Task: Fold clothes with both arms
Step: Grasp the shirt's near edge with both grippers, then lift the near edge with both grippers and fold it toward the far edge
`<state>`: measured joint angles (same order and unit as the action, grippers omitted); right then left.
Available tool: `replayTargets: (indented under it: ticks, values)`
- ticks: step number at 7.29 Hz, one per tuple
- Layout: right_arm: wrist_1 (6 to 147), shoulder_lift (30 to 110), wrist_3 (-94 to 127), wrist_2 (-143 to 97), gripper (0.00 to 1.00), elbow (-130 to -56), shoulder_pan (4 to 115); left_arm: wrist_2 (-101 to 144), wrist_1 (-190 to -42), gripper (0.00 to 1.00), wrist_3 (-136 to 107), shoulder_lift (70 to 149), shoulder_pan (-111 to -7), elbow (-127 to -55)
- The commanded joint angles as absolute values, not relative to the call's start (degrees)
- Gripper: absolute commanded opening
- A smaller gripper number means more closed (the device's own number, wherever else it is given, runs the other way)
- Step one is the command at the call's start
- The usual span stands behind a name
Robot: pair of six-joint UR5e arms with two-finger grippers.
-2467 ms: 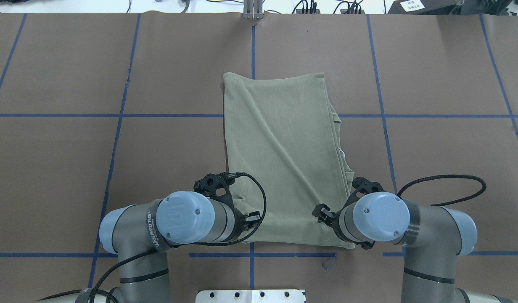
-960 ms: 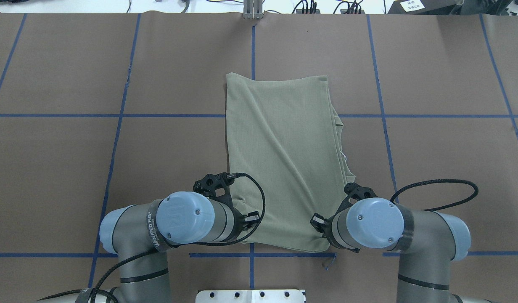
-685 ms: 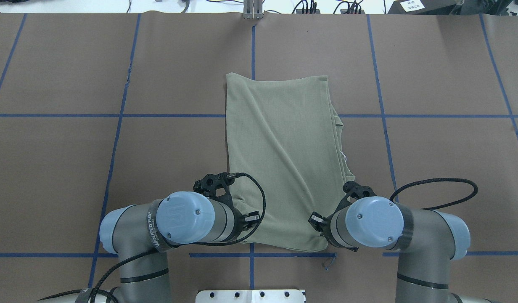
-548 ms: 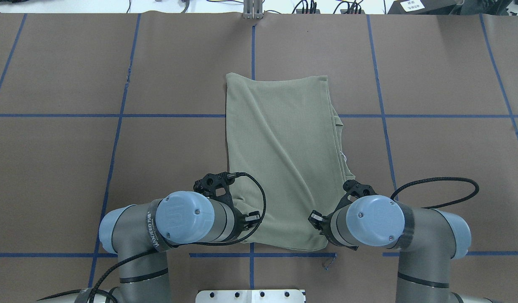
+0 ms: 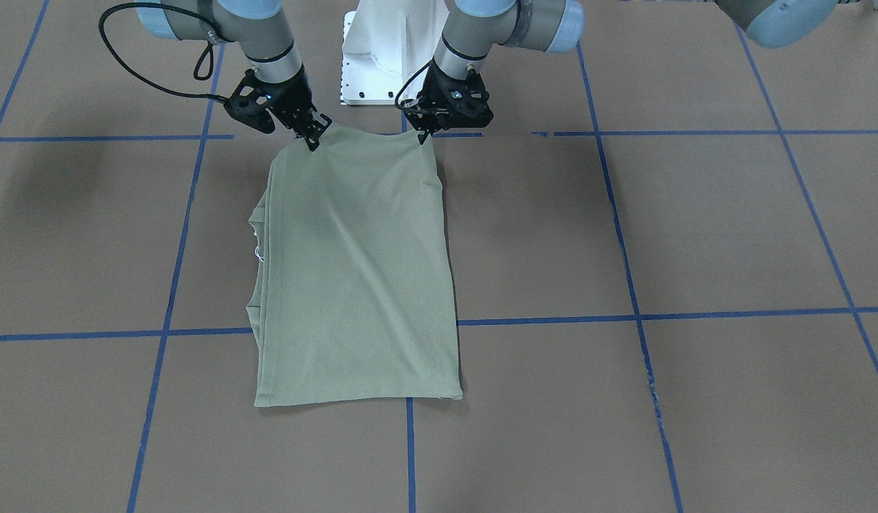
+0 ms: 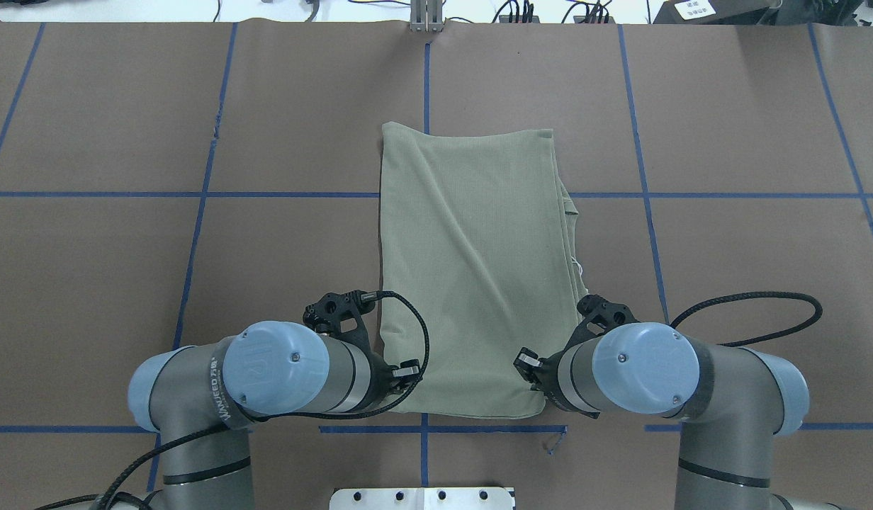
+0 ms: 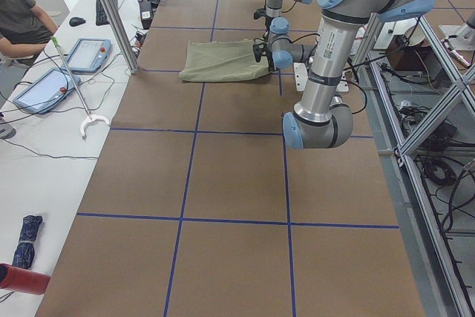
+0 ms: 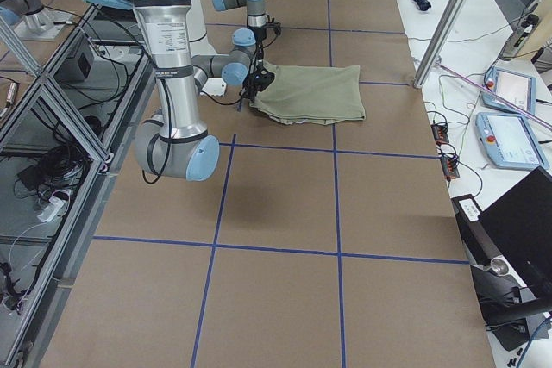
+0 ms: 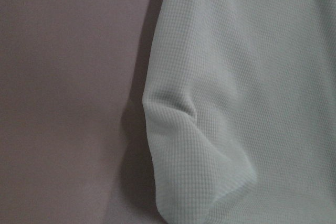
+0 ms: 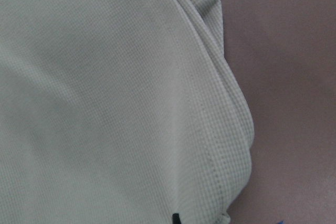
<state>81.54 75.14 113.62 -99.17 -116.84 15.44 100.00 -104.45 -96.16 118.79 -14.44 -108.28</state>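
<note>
The pale sage-green shirt [image 5: 353,271] lies folded into a long, narrow rectangle in the middle of the table [image 6: 89,283]. Folded layers and a white tag string [image 6: 580,265] show along its right edge. My right gripper [image 5: 312,140] is shut on the shirt's robot-side corner, and a black fingertip [image 10: 175,217] shows at the cloth's edge. My left gripper [image 5: 421,135] is pinched shut on the other robot-side corner. From overhead, both wrists hide the fingers. The left wrist view shows only a puckered corner of the shirt [image 9: 252,77].
The white pedestal [image 5: 389,50] stands just behind the two grippers. Blue tape lines [image 6: 195,194] cross the brown table cover. At the far side a metal post [image 7: 111,12] rises, with tablets [image 7: 87,53] and a seated person [image 7: 18,16] beyond it.
My left arm has shifted left, drawing the shirt's near-left corner out and straightening that edge. My right arm came in to the left and has since risen a little.
</note>
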Motion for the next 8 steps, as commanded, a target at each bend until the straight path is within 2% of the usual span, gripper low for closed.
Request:
replayTargets:
  ticks: [1,5,8]
  values:
    - [81.5,72.9,113.5,-101.0,0.00,-119.6,14.3,101.0,-99.2,0.00,-96.2,117.2,-13.7,-114.8]
    - [81.4,73.9,113.5,-108.0,0.00,-126.1,12.6,101.1,-85.7,0.00,-96.2,113.5,-10.3,-129.4]
    - [81.3,72.5,113.3,-107.6,0.00,-124.8,15.4,100.9,-87.5,0.00,-96.0,115.7,-9.6,-127.5]
